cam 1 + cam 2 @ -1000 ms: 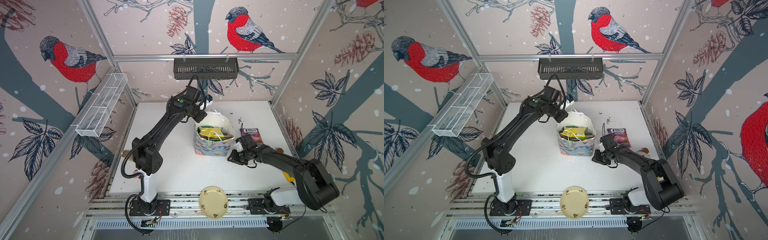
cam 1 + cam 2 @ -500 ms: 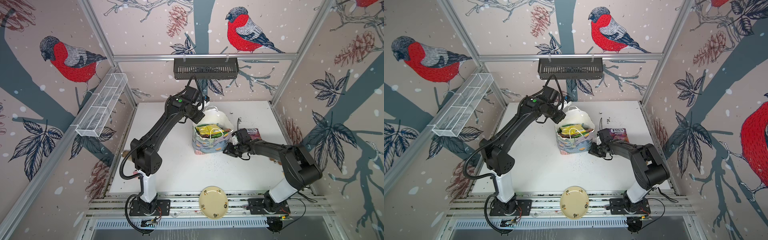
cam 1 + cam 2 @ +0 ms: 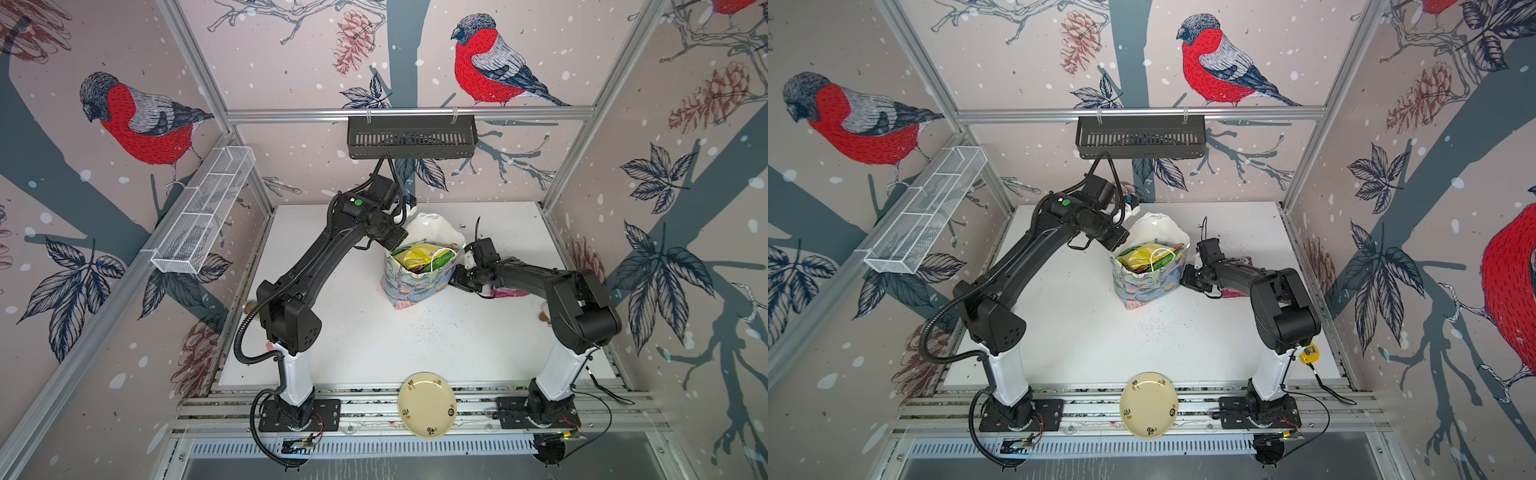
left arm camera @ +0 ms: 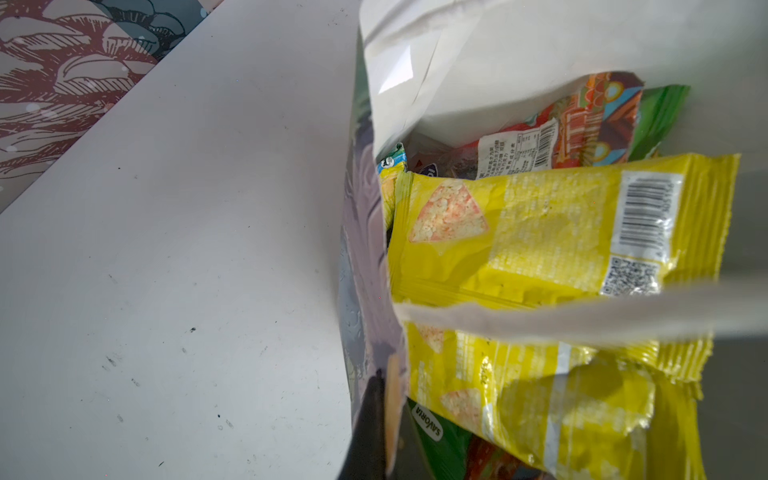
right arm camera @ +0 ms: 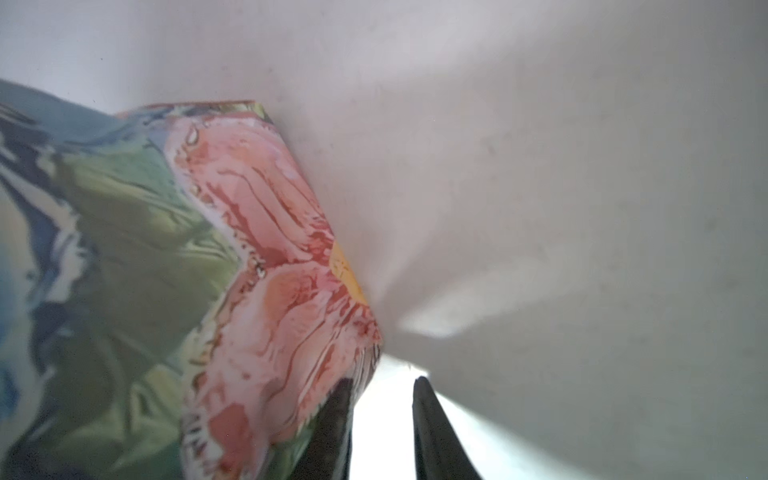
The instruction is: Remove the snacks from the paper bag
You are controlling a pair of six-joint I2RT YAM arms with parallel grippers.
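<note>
The floral paper bag point(image 3: 415, 284) point(image 3: 1148, 289) stands upright mid-table, its mouth held wide. Several snacks fill it. A yellow packet point(image 3: 415, 255) point(image 3: 1142, 255) point(image 4: 540, 232) lies on top, over a red-orange packet point(image 4: 582, 129) and a green packet point(image 4: 440, 449). My left gripper point(image 3: 399, 243) point(image 3: 1121, 241) point(image 4: 388, 424) is shut on the bag's rear left rim. My right gripper point(image 3: 455, 278) point(image 3: 1187, 278) point(image 5: 382, 386) is low at the bag's right side, slightly open and holding nothing. One of its fingers point(image 5: 338, 411) rests against the printed wall point(image 5: 270, 270). A purple packet point(image 3: 1243, 261) lies on the table behind the right forearm.
A cream plate point(image 3: 427, 405) point(image 3: 1149, 405) sits on the front rail. A yellow tape measure point(image 3: 1309, 354) lies by the right arm's base. A black basket point(image 3: 411, 137) hangs on the back wall and a white wire basket point(image 3: 203, 212) on the left frame.
My right gripper has swung back and left from the bag's front right corner to its right side, narrowing a little. The forearm now covers most of the purple packet. The left arm has hardly moved.
</note>
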